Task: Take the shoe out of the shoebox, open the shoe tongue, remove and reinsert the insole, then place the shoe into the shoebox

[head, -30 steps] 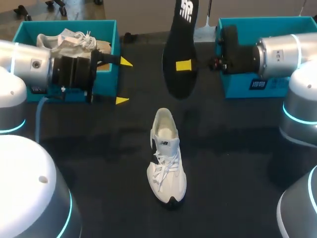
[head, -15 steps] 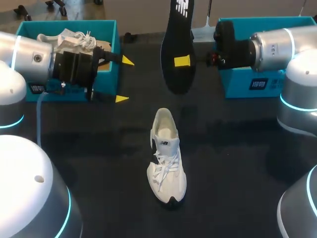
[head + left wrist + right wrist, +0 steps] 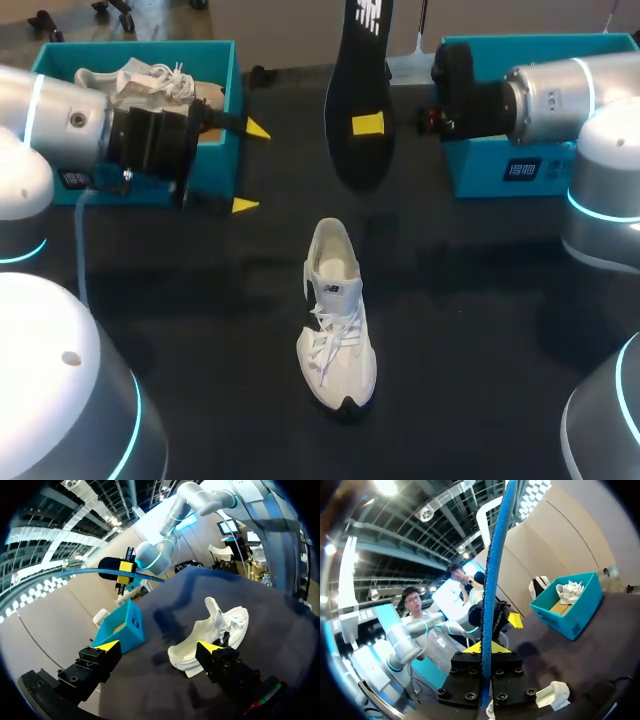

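Right tool is clamping the black insole upright above the counter's far edge, left tool is hanging wide open, empty, white shoe is lying unheld mid-counter: reinsertion is probably risking the shoe sliding, the insole buckling.

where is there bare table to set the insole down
Bare table on both sides of the white shoe: toward the right shoebox and toward the left shoebox. Crowded behind the shoe, where the insole hangs in the right gripper and the open left gripper hovers.
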`<control>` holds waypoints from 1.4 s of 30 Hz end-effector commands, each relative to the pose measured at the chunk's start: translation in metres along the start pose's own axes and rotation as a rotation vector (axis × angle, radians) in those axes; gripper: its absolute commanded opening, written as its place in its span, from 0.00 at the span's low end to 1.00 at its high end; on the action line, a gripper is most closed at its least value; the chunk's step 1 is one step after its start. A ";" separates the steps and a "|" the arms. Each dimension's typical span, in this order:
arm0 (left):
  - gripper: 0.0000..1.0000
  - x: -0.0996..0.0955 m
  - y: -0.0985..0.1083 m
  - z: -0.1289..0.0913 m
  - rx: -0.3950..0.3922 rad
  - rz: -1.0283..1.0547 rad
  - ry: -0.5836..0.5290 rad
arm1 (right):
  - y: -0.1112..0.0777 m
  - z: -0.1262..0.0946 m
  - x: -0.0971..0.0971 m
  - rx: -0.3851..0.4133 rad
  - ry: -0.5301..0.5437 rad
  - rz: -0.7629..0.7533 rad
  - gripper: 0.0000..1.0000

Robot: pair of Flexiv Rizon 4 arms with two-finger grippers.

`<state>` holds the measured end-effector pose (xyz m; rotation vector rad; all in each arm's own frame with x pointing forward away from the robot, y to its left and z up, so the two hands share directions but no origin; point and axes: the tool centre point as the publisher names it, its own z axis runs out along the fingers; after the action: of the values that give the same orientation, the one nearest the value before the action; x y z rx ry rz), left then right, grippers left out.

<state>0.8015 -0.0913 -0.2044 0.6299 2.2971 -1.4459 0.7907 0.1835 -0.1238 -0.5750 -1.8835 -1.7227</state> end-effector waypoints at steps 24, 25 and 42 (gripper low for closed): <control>1.00 0.074 0.046 0.040 -0.140 -0.183 0.109 | -0.023 0.008 -0.026 0.025 -0.001 -0.201 0.00; 1.00 0.076 0.048 0.042 -0.143 -0.192 0.110 | -0.023 0.008 -0.026 0.025 -0.001 -0.201 0.00; 1.00 0.094 0.062 0.077 -0.233 -0.328 0.128 | -0.040 0.012 -0.064 0.062 0.012 -0.214 0.00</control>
<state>0.7558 -0.1092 -0.3269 0.2981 2.6953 -1.2926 0.8047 0.1889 -0.1880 -0.3716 -2.0553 -1.8027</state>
